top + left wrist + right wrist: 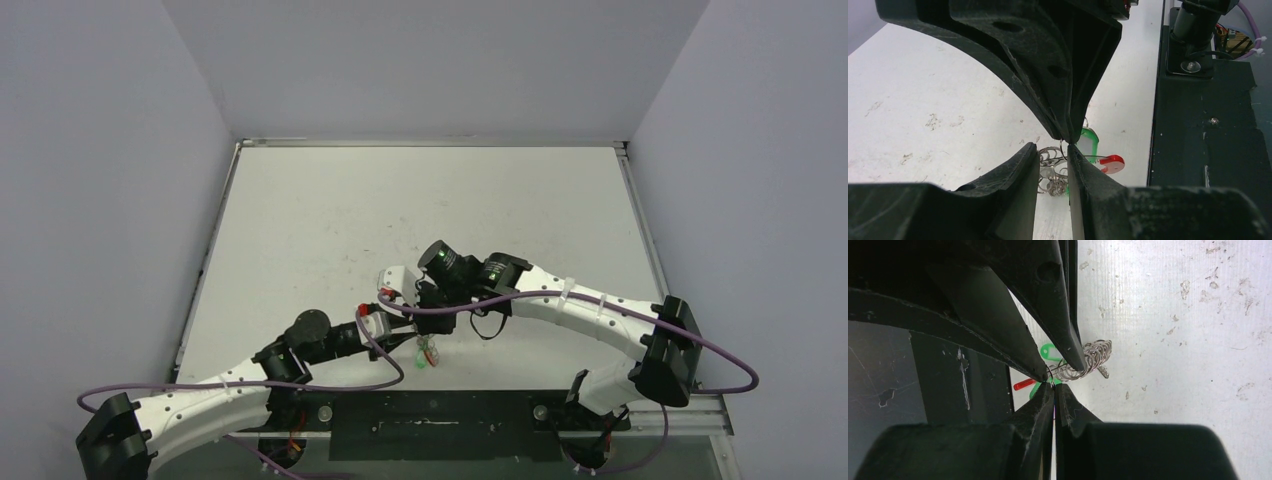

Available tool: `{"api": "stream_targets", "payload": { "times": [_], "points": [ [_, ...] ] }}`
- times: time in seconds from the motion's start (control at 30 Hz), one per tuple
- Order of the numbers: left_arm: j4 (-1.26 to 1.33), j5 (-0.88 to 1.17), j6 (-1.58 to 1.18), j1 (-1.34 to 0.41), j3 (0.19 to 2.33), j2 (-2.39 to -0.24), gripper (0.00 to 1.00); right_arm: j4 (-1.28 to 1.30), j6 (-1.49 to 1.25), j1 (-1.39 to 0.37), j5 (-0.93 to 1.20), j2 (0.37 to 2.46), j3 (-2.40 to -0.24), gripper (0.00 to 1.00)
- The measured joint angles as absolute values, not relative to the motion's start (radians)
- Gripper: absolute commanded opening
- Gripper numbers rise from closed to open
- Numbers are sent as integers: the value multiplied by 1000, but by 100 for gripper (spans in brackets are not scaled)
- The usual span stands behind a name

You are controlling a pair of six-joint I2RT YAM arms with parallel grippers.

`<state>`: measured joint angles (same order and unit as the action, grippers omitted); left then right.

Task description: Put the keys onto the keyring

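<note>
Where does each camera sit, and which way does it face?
Top external: above and behind, looking down on the table; both arms show.
Left wrist: faces the green tag; left gripper below, right gripper above.
Right wrist: faces the same tag; right gripper below, left above.
Shared: all three show the tag.

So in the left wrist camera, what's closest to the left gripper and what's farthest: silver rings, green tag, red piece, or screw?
1. Silver rings, seen between the left gripper's fingers.
2. Green tag, just to the right.
3. Red piece, further right.
4. Screw, far off, upper right on the black base.
</note>
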<state>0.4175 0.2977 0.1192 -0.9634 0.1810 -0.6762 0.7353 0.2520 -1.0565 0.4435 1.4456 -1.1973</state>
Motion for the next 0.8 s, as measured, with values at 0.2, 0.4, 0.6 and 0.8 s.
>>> {"api": "stream_targets", "payload": {
  "times": [0.2, 0.4, 0.6, 0.8],
  "points": [
    [422, 307, 116, -963, 181, -677, 25, 734, 249, -1065, 431, 1446, -1213, 0],
    [422, 321, 113, -964, 181, -676, 12, 735, 249, -1076, 419, 1446, -1219, 0],
    [419, 327, 116, -967, 181, -675, 2, 737, 250, -1082, 400, 1446, -1223, 0],
    [411, 330, 117, -967, 182, -673, 0, 738, 250, -1083, 393, 1446, -1223, 0]
  ]
}}
